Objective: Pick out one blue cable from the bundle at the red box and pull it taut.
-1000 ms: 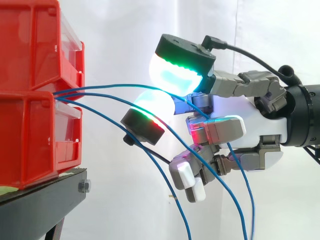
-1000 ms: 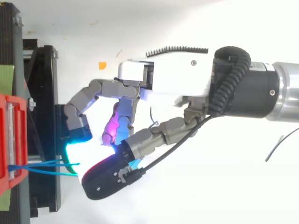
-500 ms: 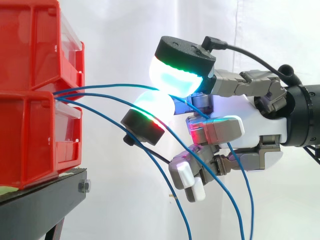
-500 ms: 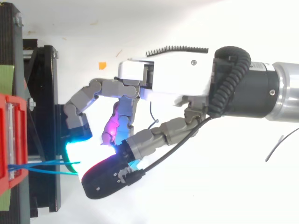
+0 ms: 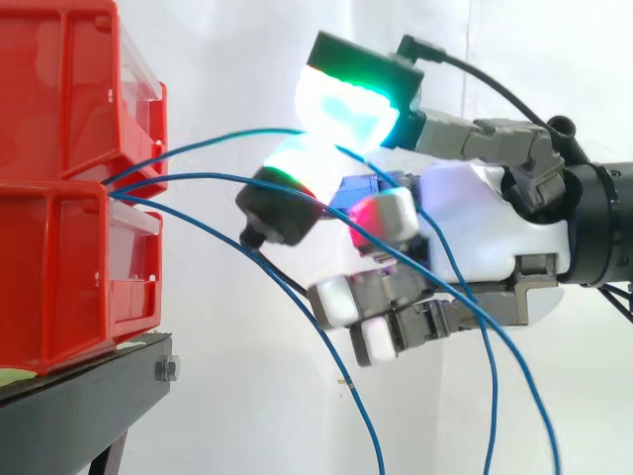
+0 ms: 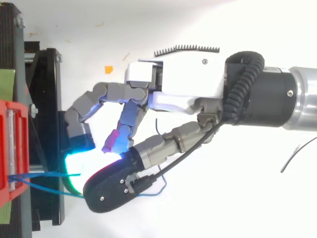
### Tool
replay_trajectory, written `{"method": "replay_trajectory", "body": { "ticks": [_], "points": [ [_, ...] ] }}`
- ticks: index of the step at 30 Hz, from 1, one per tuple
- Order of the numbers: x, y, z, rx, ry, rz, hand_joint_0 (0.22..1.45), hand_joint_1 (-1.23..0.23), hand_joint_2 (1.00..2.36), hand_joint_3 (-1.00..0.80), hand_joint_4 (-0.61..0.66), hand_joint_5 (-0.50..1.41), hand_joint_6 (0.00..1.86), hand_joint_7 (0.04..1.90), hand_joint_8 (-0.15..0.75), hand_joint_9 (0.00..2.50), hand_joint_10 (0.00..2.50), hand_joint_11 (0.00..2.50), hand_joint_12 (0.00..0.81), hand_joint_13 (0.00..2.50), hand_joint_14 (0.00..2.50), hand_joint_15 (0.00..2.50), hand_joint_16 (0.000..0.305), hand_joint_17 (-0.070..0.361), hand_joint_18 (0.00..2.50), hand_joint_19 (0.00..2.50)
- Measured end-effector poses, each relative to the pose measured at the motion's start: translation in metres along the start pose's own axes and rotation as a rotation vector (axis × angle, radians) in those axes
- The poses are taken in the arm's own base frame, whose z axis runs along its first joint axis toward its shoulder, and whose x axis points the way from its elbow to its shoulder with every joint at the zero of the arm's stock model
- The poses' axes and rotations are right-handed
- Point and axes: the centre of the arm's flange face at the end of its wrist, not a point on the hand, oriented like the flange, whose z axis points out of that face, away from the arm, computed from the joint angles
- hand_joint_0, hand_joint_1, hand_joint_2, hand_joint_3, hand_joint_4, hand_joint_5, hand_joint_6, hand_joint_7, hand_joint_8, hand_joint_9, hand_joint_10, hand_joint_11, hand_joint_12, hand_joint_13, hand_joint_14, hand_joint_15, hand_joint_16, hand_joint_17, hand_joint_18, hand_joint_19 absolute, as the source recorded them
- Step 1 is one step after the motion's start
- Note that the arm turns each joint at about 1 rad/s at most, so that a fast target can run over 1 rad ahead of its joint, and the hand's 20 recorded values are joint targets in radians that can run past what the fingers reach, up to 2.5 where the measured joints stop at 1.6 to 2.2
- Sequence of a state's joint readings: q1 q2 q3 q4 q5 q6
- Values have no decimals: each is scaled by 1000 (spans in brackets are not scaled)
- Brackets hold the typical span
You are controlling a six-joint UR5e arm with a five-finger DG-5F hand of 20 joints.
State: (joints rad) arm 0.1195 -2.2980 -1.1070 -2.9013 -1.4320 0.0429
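Cannot see the red bins [image 5: 69, 178] whole, cropped at the side view's left edge. Cannot follow the blue cables [image 5: 198, 176] past its bottom edge or beneath the robot hand [image 5: 485, 228].

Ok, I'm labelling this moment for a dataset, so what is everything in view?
red bins: two, red, stacked at the left on the stand
blue cables: three, blue, running from between the bins towards the hand, then drooping
top cable: one of those three, rising into the hand's glowing pads
black stand: one, black, under the bins
orange scrap: one, orange, on the white surface above the hand in the top view
white curtain: one, white, behind everything
hand: one, white and grey, from the right, pinching the top cable
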Motion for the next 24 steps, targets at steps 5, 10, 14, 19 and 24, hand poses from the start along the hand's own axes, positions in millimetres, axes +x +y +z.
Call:
{"method": "replay_trajectory", "body": {
  "ticks": [5,10,14,19,24],
  "points": [
    [2,8,1,-10,18,56,582,-836,1016,2,-291,-55,865,1135,203,1182,20,462,327,923,13,329,51,115,855,557],
    [3,17,-3,1,29,58,584,-831,1015,-8,-284,-55,866,1112,208,1256,19,539,260,927,11,269,37,83,809,457],
    [3,17,-8,35,32,51,587,-826,1015,-24,-255,-58,864,1112,214,1372,25,694,206,1015,11,293,26,57,844,445],
    [3,11,-16,107,60,33,593,-800,1015,-56,-221,-61,857,1106,226,1432,24,755,206,1112,15,391,24,54,891,475],
    [-2,8,-20,138,78,26,597,-795,1016,-55,-208,-60,851,1129,235,1430,24,766,229,1175,20,517,28,63,943,538]
  ]
}}
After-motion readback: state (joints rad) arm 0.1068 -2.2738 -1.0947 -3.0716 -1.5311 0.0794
